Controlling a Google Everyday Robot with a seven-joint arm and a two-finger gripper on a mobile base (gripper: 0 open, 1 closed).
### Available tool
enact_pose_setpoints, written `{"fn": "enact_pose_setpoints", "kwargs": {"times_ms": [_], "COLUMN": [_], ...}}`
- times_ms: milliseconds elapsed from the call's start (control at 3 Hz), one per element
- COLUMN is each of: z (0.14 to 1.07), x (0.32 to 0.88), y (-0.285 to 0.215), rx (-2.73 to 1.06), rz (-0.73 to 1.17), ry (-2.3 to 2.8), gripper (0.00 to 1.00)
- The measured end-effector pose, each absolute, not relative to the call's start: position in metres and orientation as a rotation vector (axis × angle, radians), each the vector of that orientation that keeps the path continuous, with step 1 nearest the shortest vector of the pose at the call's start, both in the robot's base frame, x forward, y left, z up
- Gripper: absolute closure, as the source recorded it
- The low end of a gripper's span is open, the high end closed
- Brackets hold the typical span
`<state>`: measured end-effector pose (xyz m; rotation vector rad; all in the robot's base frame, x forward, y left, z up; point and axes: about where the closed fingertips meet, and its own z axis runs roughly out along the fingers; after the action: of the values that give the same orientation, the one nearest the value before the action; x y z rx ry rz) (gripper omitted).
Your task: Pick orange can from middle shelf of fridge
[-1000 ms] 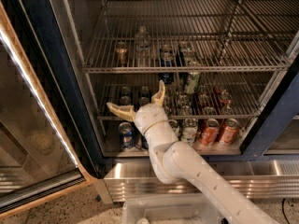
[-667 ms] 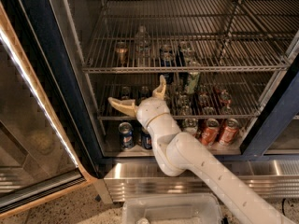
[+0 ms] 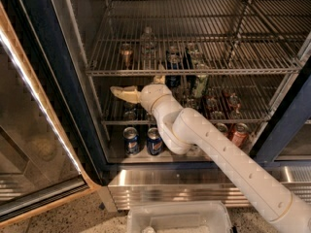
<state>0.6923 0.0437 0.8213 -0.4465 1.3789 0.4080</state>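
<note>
The fingers (image 3: 124,94) of the gripper (image 3: 137,83) are spread wide and empty just below the front rail of the top shelf in the fridge (image 3: 41,57), so this looks like the approach, and the next move probably calls for reaching further in to the orange can (image 3: 126,54) at the middle shelf's left.

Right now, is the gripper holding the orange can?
No: the gripper is open and empty just above the middle shelf, where the orange can stands.
</note>
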Motion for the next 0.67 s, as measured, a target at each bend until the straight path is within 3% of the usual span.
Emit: {"fn": "enact_pose_setpoints", "kwargs": {"times_ms": [667], "z": [0.822], "x": [0.703], "y": [0.055], "rx": [-0.451], "rz": [0.427], "ry": [1.369], "gripper": [0.00]}}
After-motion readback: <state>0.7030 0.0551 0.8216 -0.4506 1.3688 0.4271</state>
